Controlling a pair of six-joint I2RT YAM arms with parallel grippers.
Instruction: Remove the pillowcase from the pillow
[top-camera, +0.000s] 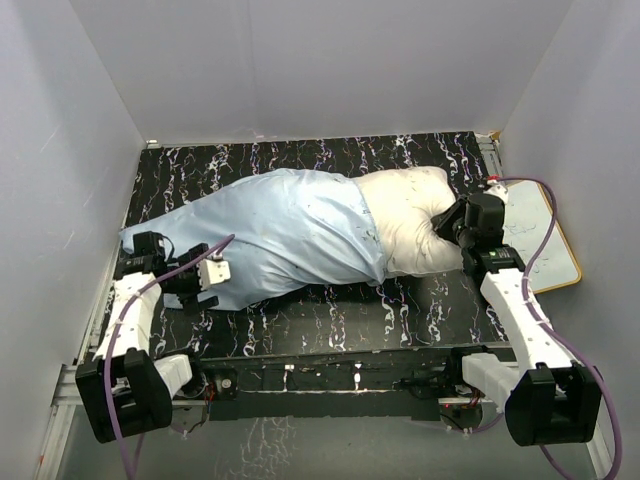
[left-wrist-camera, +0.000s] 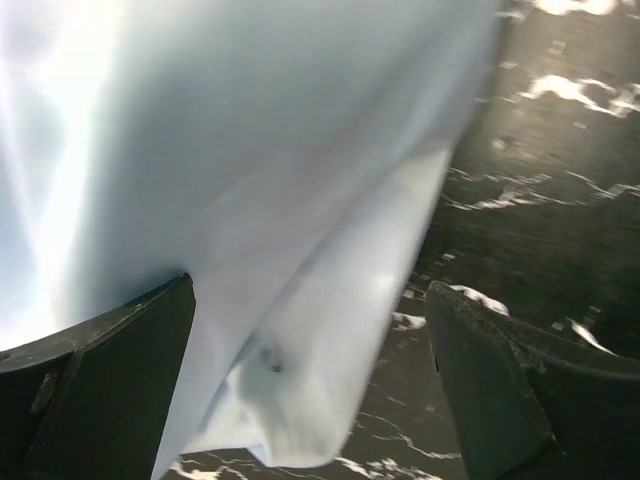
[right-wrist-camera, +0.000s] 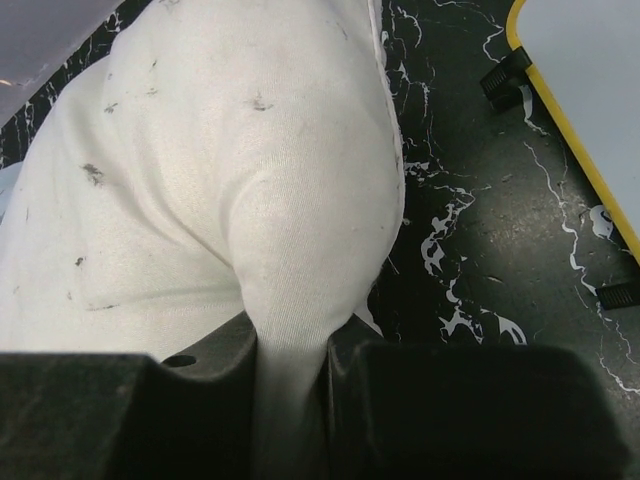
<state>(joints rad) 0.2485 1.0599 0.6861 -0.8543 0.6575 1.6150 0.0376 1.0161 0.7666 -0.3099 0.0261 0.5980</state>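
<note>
1. The pillow (top-camera: 410, 215) lies across the table (top-camera: 330, 325). Its right end is bare and the rest sits inside the pillowcase (top-camera: 270, 235), which reaches toward the table's left side.
2. The right gripper (right-wrist-camera: 290, 350) is clamped narrow on a pinched ridge of the pillow's bare end. We judge this to be the anchor for the pull.
3. The left gripper (left-wrist-camera: 310, 295) stands wide, with a hanging fold of the pillowcase between its fingers but not pinched.
4. To do this step well, we would close the left jaws on cloth alone, deep into the fold, then draw leftward, away from the right arm. Catching stuffing too would drag the pillow along, and a shallow grip may slip off the slick fabric.
5. Only the overhead view shows how much of the pillow is covered: most of it.
6. Only the left wrist view, though blurred, shows the gap between those jaws.
7. The right wrist view shows the tight pinch, the dark specks on the pillow and the whiteboard (right-wrist-camera: 590, 60) near the pillow's end.
</note>
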